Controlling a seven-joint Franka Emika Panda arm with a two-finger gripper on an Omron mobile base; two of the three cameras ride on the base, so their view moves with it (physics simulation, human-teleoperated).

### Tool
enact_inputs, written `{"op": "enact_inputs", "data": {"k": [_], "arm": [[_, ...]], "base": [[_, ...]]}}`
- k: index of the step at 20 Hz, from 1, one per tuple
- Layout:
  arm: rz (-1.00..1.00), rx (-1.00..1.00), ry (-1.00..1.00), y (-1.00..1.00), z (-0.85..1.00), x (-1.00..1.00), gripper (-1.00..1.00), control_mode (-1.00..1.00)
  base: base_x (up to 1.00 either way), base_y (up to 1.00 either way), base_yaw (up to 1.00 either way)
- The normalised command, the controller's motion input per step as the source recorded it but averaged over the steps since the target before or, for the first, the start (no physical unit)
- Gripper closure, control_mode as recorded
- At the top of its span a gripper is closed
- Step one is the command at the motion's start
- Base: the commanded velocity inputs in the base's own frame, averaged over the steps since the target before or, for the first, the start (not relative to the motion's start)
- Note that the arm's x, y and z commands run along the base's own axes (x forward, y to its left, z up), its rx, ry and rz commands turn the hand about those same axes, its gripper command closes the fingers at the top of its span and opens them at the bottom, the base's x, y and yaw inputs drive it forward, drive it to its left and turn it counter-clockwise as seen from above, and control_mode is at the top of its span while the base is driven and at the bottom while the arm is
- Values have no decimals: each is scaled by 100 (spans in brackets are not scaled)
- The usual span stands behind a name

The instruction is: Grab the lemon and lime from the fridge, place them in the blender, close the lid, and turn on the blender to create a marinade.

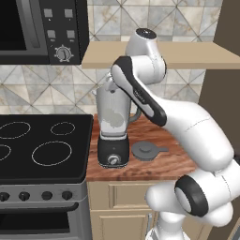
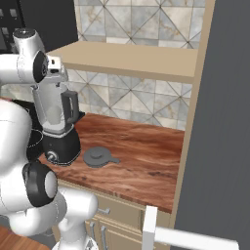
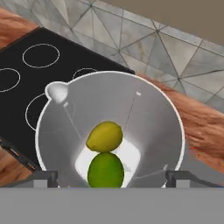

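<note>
The gripper [image 3: 111, 178] hangs over the blender [image 1: 113, 126] with its jaws spread wide, nothing between them; the lemon [image 3: 104, 136] and lime [image 3: 106, 170] touch at the jar's bottom; the lid [image 1: 146, 151] lies on the counter [image 2: 141, 161] just beside the base; no writing is legible; the arm hides the jar's top from the base cameras.

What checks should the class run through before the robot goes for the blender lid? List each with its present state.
1. Lemon inside the blender jar: ok.
2. Lime inside the jar, touching the lemon: ok.
3. Gripper open and holding nothing, above the jar: ok.
4. Lid lying flat on the wooden counter beside the blender base, knob up: ok.
5. Jar closed: not ok, its top is uncovered.
6. Blender knob setting: cannot tell.
</note>
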Motion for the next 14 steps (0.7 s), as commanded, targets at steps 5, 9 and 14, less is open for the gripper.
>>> {"op": "enact_inputs", "data": {"k": [5,9,14], "arm": [[12,0,-16,-80,44,-87,-100,-100],[14,1,-3,-97,-10,-82,-100,-100],[17,-9,6,-78,-69,-39,-100,-100]], "base": [[0,0,0],[0,0,0],[0,0,0]]}}
